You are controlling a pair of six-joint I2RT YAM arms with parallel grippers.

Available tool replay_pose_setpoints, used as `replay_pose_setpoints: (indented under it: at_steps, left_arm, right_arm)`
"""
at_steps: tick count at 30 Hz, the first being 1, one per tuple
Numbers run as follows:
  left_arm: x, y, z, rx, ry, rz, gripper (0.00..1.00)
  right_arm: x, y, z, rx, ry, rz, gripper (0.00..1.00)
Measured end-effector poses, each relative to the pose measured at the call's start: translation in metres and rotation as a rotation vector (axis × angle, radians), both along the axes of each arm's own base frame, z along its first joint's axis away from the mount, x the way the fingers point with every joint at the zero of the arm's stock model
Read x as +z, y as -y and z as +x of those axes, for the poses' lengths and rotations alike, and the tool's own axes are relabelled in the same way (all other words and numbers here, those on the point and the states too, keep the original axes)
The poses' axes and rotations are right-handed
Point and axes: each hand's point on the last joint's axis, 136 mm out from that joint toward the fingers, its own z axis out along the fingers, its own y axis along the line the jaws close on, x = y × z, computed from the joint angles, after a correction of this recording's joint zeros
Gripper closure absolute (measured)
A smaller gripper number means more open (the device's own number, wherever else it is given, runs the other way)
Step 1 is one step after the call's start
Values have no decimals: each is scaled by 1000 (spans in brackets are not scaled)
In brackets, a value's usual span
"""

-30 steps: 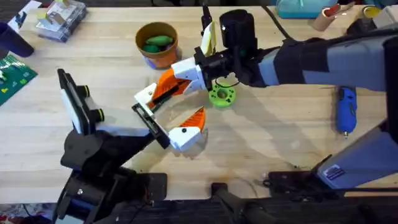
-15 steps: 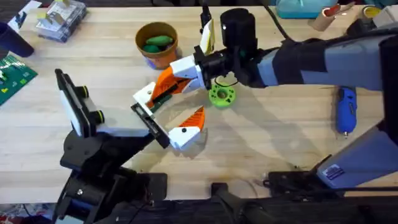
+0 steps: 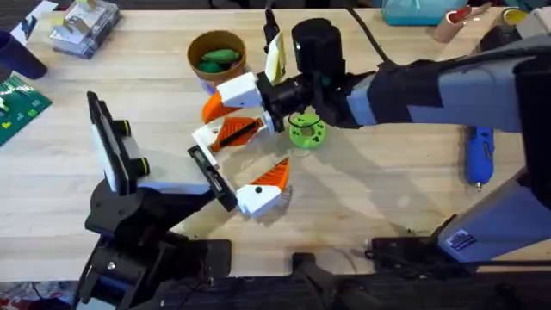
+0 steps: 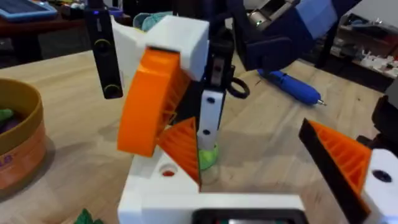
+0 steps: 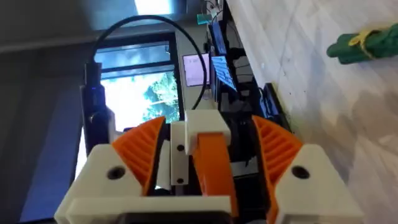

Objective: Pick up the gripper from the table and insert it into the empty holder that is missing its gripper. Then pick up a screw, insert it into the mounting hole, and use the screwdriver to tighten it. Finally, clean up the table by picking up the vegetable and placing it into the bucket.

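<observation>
My right gripper (image 3: pixel 217 120) reaches across the table, open around the small gripper (image 3: pixel 225 134), a white base with an orange wedge. It has let go of the piece at the far end of the holder (image 3: pixel 211 176), the black bar at my left arm's tip. In the right wrist view the piece (image 5: pixel 208 162) sits between the two orange jaws. The holder's other end carries a mounted finger (image 3: pixel 263 188). My left gripper (image 4: pixel 261 180) stands open. A green vegetable (image 5: pixel 364 45) lies on the table. The bucket (image 3: pixel 207 82) holds green vegetables (image 3: pixel 215 58). The blue screwdriver (image 3: pixel 479 153) lies at the right.
A green disc with holes (image 3: pixel 306 131) sits just under the right arm's wrist. A clear box (image 3: pixel 84 24) and a green circuit board (image 3: pixel 19 103) are at the far left. Bottles and containers (image 3: pixel 448 17) line the far right edge.
The right gripper has swung left and turned, and has let go of the piece at the holder's far end. The left arm has shifted slightly right.
</observation>
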Motion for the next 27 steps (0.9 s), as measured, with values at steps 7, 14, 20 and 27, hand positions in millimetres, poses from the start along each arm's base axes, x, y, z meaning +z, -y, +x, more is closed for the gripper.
replay_pose_setpoints:
  at_steps: [7, 14, 20, 27]
  left_arm:
    - [0, 1, -1, -6, 0, 0, 14]
    - [0, 1, -1, -10, -1, 0, 14]
    - [0, 1, -1, -10, -1, 0, 15]
    - [0, 1, -1, -10, -1, 0, 14]
  right_arm:
    - [0, 4, 6, -15, 0, 0, 13]
    - [-1, 22, 31, -83, 3, 0, 7]
    - [-6, 52, 83, -268, 84, -15, 4]
    - [-25, 127, 188, -710, 361, -173, 5]
